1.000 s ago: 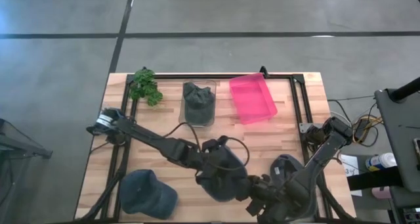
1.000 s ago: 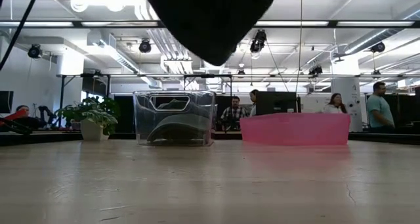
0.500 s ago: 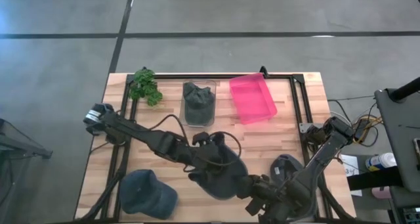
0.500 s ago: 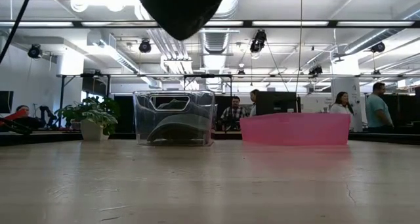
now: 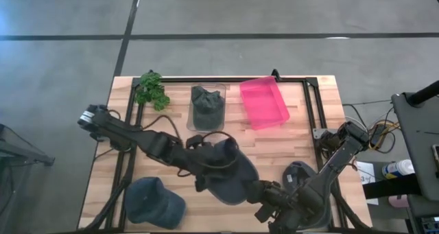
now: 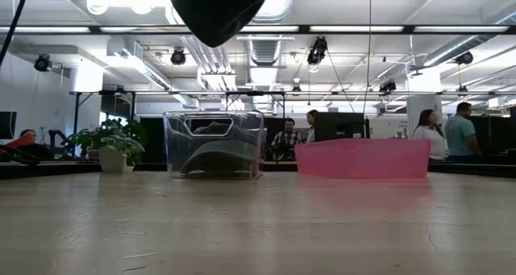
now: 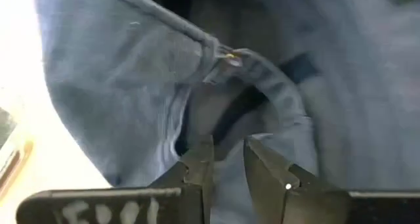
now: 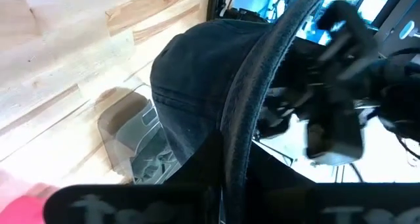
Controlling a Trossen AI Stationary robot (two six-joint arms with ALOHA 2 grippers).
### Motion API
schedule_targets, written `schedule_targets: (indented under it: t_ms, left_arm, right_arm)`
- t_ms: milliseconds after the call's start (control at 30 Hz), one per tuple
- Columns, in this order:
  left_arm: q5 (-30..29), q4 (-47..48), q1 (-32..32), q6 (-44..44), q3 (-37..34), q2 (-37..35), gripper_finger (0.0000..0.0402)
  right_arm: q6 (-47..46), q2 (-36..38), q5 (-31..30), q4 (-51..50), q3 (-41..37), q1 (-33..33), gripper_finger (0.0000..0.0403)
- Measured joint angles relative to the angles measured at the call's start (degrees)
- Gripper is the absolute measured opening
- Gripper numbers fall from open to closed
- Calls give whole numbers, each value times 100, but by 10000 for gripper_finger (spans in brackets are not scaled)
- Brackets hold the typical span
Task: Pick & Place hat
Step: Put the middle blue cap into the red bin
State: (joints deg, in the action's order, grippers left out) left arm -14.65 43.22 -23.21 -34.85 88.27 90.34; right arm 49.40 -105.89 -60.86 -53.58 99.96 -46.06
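Over the last second the left claw [image 5: 206, 167], its fingers apart at the hat's opening, had moved up and to the left. The hat hung clear of the bench [image 5: 302, 134], so placing looked close. The right claw [image 5: 267, 210] stayed pressed together on the hat.

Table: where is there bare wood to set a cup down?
Free: the strip between the plant and the loose hat, and the corner beyond the pink tray. Crowded: the front middle, where both arms are at a hat.
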Motion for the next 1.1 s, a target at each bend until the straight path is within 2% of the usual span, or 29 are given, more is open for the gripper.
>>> schedule_targets:
  t_ms: [200,333,400,633,767,967,1100]
  left_arm:
    - [-77,-22,-63,-1,-22,-548,78]
    - [-985,426,-53,86,-161,-773,78]
    - [-1244,410,-2,96,-287,-782,78]
    - [-686,-14,170,353,-745,-610,78]
    - [-691,-370,207,472,-838,-471,78]
    - [-601,-1439,274,1017,-881,-323,78]
    - [-570,-1701,335,1198,-881,-215,78]
  right_arm:
    - [40,2,5,2,0,26,13]
    - [205,2,24,19,0,56,13]
    - [250,2,31,39,0,72,13]
    - [573,2,38,326,-2,164,13]
    - [650,2,44,457,-4,192,13]
    - [679,2,68,496,-9,223,13]
    - [683,2,69,504,-9,226,13]
